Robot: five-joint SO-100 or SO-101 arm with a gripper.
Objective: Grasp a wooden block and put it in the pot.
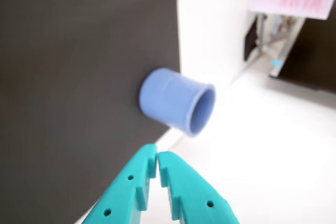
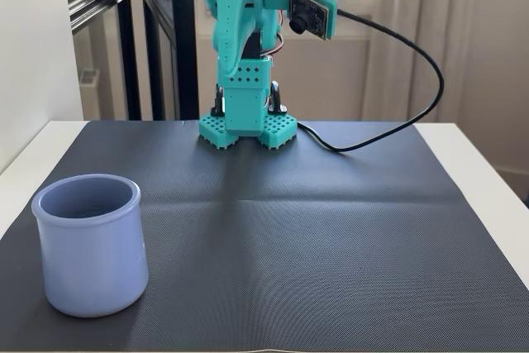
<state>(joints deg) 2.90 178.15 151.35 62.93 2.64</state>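
The lavender-blue pot (image 2: 91, 245) stands upright at the front left of the black mat in the fixed view. It also shows in the wrist view (image 1: 176, 100), which lies on its side, with its open mouth facing right. My teal gripper (image 1: 156, 155) enters the wrist view from the bottom, its fingers pressed together with nothing between them, well short of the pot. In the fixed view my arm (image 2: 244, 39) is folded upright over its base at the back of the mat. The wooden block shows in neither view.
The black ribbed mat (image 2: 314, 237) covers most of the white table (image 2: 488, 179). A black cable (image 2: 413, 113) runs from the wrist camera (image 2: 310, 10) down onto the mat behind. A white wall stands on the left, with windows and curtains behind.
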